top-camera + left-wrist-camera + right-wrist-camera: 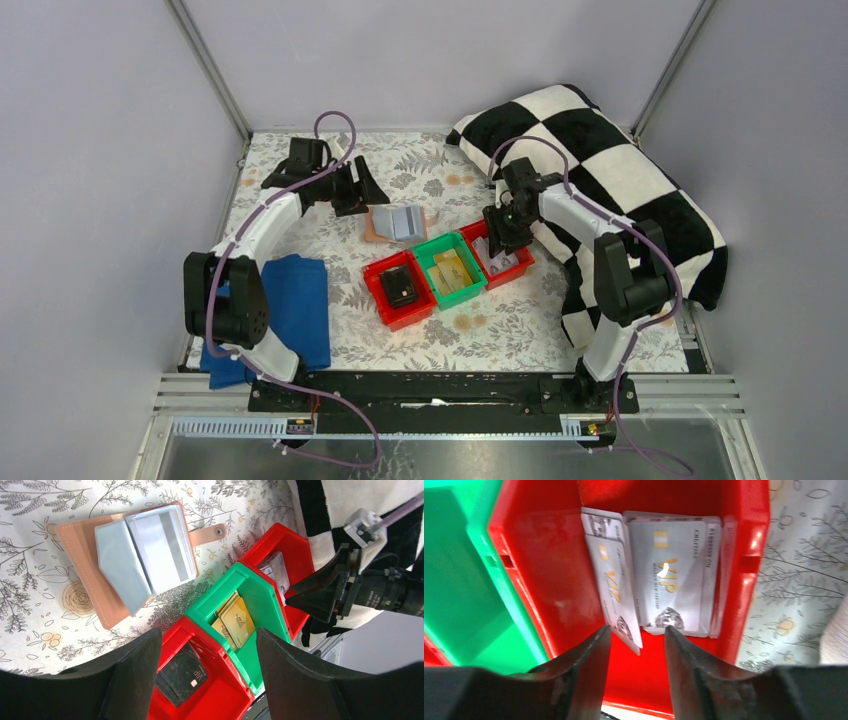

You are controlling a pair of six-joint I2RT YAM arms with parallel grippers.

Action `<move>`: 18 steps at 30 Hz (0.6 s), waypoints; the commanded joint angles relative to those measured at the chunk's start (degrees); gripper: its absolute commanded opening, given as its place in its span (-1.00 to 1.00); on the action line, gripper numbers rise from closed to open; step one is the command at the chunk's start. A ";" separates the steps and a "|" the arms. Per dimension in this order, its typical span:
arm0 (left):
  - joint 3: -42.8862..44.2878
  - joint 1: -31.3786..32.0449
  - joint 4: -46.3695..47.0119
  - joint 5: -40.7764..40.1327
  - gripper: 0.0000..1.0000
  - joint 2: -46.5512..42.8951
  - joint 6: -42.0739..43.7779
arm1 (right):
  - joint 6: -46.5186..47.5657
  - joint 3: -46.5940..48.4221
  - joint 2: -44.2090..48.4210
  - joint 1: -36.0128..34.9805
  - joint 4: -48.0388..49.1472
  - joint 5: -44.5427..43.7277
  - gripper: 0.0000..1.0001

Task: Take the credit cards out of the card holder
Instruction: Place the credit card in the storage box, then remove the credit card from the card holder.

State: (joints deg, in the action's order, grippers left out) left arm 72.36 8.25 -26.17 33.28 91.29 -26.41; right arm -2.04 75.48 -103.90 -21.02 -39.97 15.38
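Floral tabletop [420,170], bins [436,243] beside card holder [398,222]

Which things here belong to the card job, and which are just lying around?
Job: card holder, credit cards in its sleeves, bins holding sorted cards.
Lying about: blue cloth, checkered cushion.

- The left arm [265,225] has white shells on its long links behind the hand. Bulky black joint housings [225,300] sit further back.
- The right arm [575,210] has the same white links and black joints.
- A purple cable [336,113] runs along each arm, from behind the wrist back to the base.
- The left gripper [208,632] has two matte black fingers [132,675], broad wedges narrowing to blunt tips.
- The right gripper [638,629] has similar black fingers [579,675], slightly glossy with rounded edges.
- Behind the right hand there is a white connector block [367,525] and a black lens barrel [387,592]. The barrel's tiny white lettering is unreadable.
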 commanded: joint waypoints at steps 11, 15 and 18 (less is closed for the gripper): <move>6.28 2.63 2.19 -2.04 0.39 12.56 -4.76 | -16.27 10.20 7.12 -3.95 16.60 -2.42 0.25; 8.10 2.12 2.54 -5.03 0.31 16.73 -7.36 | -22.52 18.44 -2.53 -8.43 20.38 0.27 0.10; 7.66 0.19 3.92 -4.37 0.27 19.24 -8.76 | -27.19 22.56 -9.71 -9.89 24.00 3.05 0.01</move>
State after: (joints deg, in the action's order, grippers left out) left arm 77.93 10.68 -25.63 30.61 108.49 -32.21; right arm -20.73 93.60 -105.14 -28.27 -21.65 13.63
